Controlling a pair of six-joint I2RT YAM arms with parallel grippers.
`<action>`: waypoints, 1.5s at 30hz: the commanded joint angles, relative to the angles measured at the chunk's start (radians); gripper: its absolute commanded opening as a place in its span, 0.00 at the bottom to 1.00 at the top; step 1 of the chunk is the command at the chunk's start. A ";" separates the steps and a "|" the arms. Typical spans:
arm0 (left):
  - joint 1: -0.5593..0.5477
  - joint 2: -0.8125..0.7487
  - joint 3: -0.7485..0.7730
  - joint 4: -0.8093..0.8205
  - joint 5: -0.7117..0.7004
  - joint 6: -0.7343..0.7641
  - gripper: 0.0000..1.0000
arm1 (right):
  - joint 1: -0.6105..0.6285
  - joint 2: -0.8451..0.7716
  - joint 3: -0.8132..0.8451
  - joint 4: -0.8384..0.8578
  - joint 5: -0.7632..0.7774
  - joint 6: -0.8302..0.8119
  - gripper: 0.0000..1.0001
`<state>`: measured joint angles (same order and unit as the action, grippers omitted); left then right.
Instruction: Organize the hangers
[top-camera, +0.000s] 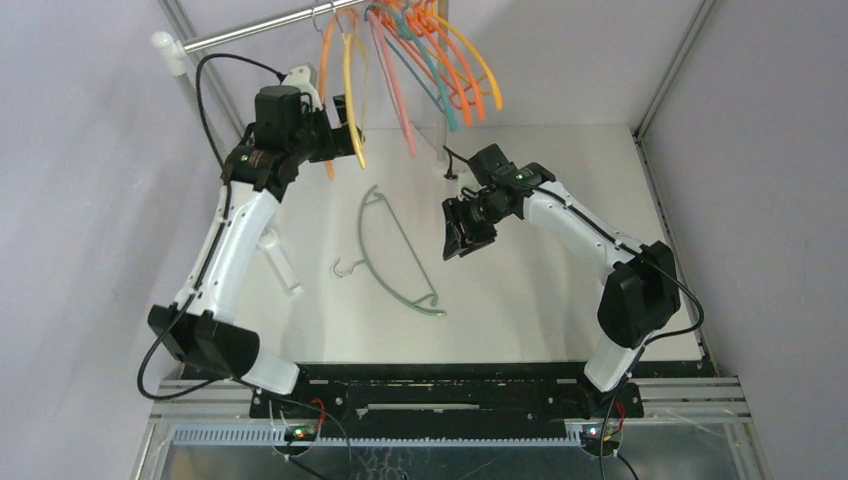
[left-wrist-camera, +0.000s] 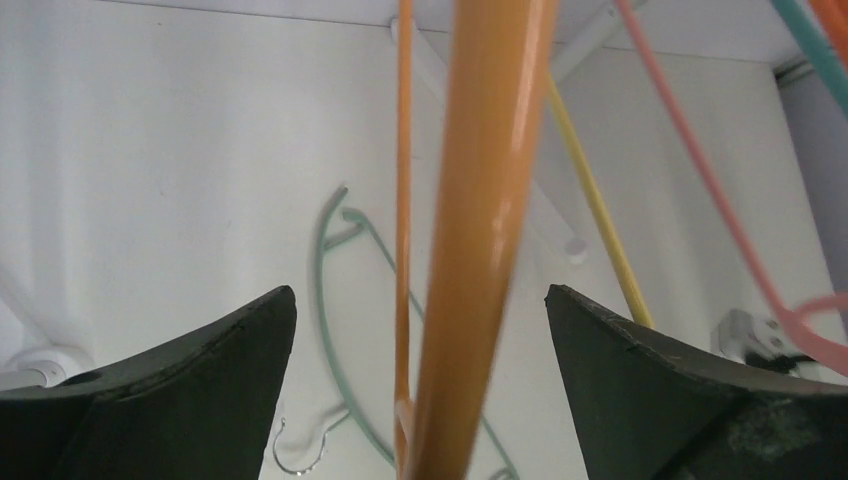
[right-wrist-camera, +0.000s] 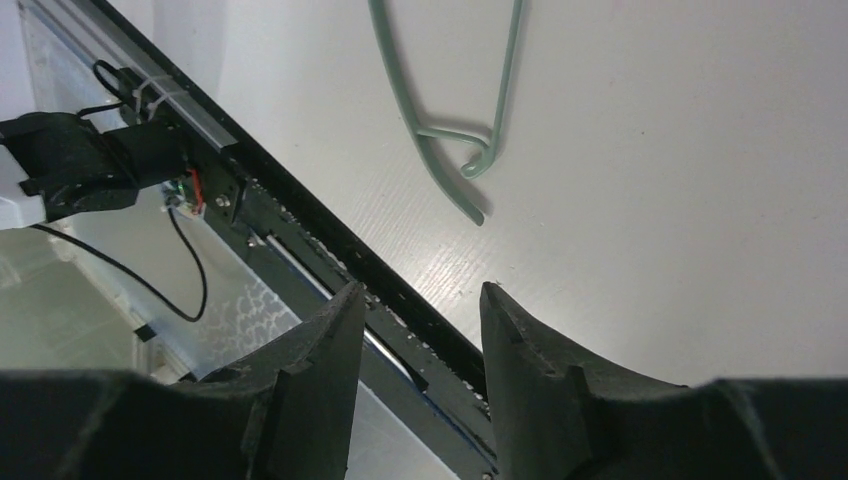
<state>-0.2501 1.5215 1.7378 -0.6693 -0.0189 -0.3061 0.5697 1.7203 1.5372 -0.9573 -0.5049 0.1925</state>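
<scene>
Several hangers (top-camera: 440, 50) in orange, yellow, pink and teal hang from the rail at the back. One pale teal hanger (top-camera: 395, 255) lies flat on the table, its metal hook to the left. My left gripper (top-camera: 345, 130) is raised at the leftmost hanging ones and open wide. In the left wrist view an orange hanger (left-wrist-camera: 480, 250) runs between the jaws of the left gripper (left-wrist-camera: 420, 300), touching neither. A yellow hanger (left-wrist-camera: 600, 220) and a pink hanger (left-wrist-camera: 710, 190) hang to its right. My right gripper (top-camera: 458, 238) hovers right of the teal hanger (right-wrist-camera: 400, 80). The right gripper (right-wrist-camera: 420, 295) is open and empty.
The silver rail (top-camera: 260, 30) crosses the back on white posts (top-camera: 170, 50). A white post foot (top-camera: 282, 262) lies on the table at the left, by my left arm. The black frame (top-camera: 450, 375) runs along the table's front edge. Grey walls stand close on both sides.
</scene>
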 joint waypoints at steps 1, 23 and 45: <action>0.014 -0.160 -0.065 0.059 0.096 0.006 1.00 | 0.061 -0.057 -0.004 0.012 0.083 -0.055 0.54; 0.055 -0.788 -0.639 0.055 0.144 -0.080 1.00 | 0.414 0.134 0.036 0.173 0.412 -0.146 0.55; 0.055 -1.052 -1.053 0.055 0.092 -0.273 0.99 | 0.418 0.519 0.282 0.254 0.445 -0.082 0.48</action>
<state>-0.2012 0.5098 0.7162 -0.6300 0.1017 -0.5041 0.9901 2.2143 1.7508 -0.7578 -0.0837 0.0841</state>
